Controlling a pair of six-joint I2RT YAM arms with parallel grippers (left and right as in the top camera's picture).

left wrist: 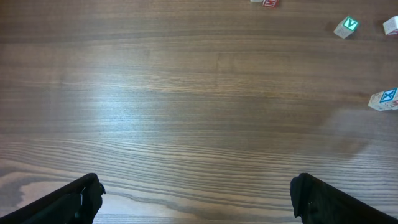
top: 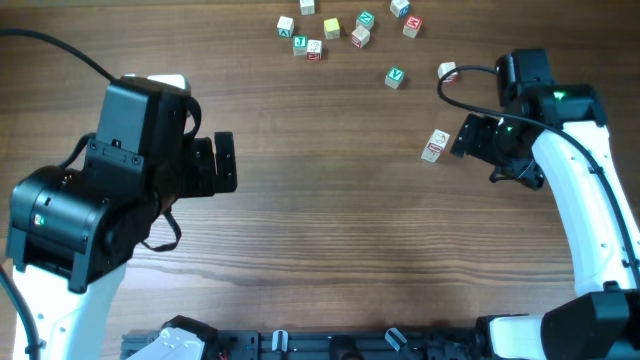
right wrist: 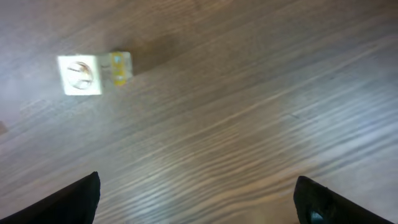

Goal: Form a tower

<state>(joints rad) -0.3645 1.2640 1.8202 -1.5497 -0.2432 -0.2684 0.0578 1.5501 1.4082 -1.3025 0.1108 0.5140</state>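
A tower of two cubes is in view; every other cube I see lies singly on the wooden table (top: 330, 220). The pale tower with a reddish mark (top: 434, 146) stands just left of my right gripper (top: 463, 137). In the right wrist view that tower (right wrist: 79, 74) is at the upper left, well ahead of the open right gripper (right wrist: 196, 186). The left wrist view shows its blue X face (left wrist: 385, 98) at the right edge. My left gripper (top: 228, 163) hovers open at mid-left, far from all cubes. In its own view the left gripper (left wrist: 196, 186) holds nothing.
Several loose letter cubes (top: 332, 28) lie scattered at the far middle of the table. A green V cube (top: 395, 76) and a pale cube (top: 447, 70) sit closer to the right arm. The V cube (left wrist: 346, 26) also shows in the left wrist view.
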